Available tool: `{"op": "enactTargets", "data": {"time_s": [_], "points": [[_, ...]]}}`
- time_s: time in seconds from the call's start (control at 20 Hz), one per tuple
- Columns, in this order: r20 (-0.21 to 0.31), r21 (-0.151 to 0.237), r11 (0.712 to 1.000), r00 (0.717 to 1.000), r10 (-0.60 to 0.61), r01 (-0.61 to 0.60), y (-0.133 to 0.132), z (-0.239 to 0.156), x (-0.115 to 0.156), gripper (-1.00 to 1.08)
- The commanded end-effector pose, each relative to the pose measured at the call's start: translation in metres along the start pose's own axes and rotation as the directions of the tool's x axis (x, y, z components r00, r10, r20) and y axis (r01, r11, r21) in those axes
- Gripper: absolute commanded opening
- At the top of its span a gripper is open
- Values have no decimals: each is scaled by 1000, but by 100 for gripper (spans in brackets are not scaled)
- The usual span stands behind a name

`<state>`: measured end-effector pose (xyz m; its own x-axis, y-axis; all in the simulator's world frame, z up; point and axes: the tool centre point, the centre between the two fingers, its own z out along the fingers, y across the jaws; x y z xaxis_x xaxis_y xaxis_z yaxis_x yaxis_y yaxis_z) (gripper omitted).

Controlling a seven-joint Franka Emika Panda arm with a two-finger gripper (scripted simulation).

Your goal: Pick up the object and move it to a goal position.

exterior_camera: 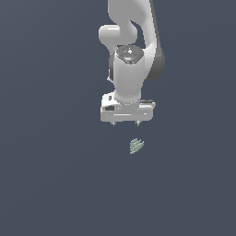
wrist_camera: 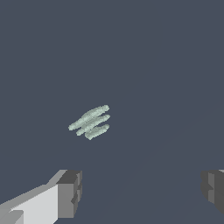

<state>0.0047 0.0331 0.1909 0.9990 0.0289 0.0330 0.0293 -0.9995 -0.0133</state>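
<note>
The pincer (exterior_camera: 126, 123) hangs with fingers spread wide and empty. The object (exterior_camera: 136, 146), a ridged grey-green lump, lies apart from it, slightly toward the exterior view's right. Centre over it, then descend before closing across its ridges.

The object (exterior_camera: 136, 146) looks ridged and matt, the tool (exterior_camera: 126, 124) smooth glossy white with matt grey pads (wrist_camera: 70, 192).

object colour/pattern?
Pale grey-green object, ridged in parallel strips; clearest in the wrist view.
</note>
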Motion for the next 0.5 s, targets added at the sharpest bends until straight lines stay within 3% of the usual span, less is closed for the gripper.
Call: {"op": "enactTargets", "data": {"time_s": [0.0, 0.45], "points": [[0, 0, 1000, 1000, 0, 0, 0, 0, 0, 100], [12, 35, 999, 1000, -10, 9, -21, 5, -1, 100]]}}
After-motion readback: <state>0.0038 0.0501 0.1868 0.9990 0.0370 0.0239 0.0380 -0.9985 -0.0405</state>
